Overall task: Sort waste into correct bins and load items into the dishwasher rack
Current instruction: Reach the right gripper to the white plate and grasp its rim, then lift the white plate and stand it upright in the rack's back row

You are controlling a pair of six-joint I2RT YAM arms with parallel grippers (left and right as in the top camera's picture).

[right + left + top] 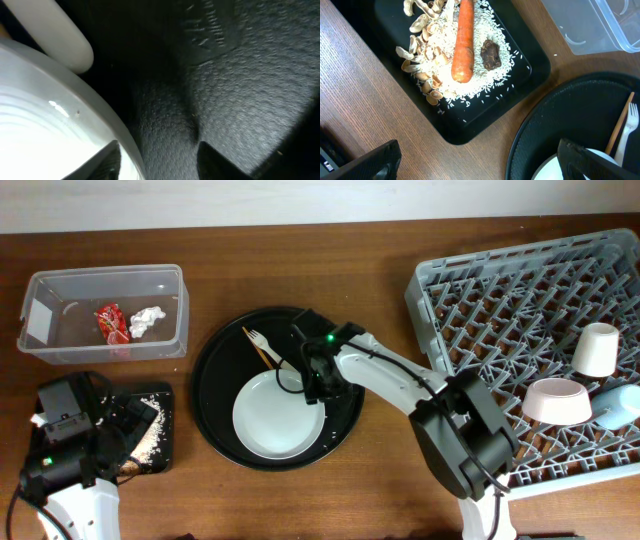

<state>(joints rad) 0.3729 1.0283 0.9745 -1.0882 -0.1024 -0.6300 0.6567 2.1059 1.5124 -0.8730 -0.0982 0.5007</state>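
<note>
A pale grey round plate [275, 418] lies in the lower half of a large round black tray [215, 395] at the middle of a wooden table [300, 250]. Its smooth, glossy surface shows faint concentric rings in the right wrist view. The right gripper [318, 383] is down at the plate's upper right edge, its jaws partly apart and straddling the rim. One finger [109, 162] sits over the plate's inner side and the other lies outside it. A strip of textured tray is visible between the rim and the outer finger, so no grip on the plate shows. A small white fork [258, 338] and a thin wooden stick [618, 131] lie on the round tray just above the plate.

At the right, the grey dishwasher rack [500, 300] carries a white cup [597, 348], a small pale pink bowl [556, 401] and a light blue cup [622, 402] along its right side. At upper left, the clear plastic tub [100, 275] holds a red wrapper [110, 323] and a crumpled white tissue [146, 321]. Below it, the shallow black rectangular tray [485, 114] bears a heap of white rice [440, 45] topped by an orange carrot [463, 40], with a dark brown lump [491, 54] and pale beige shell pieces [420, 70] beside it. The left gripper [480, 157] hovers near this tray's edge, jaws spread wide and holding nothing.
</note>
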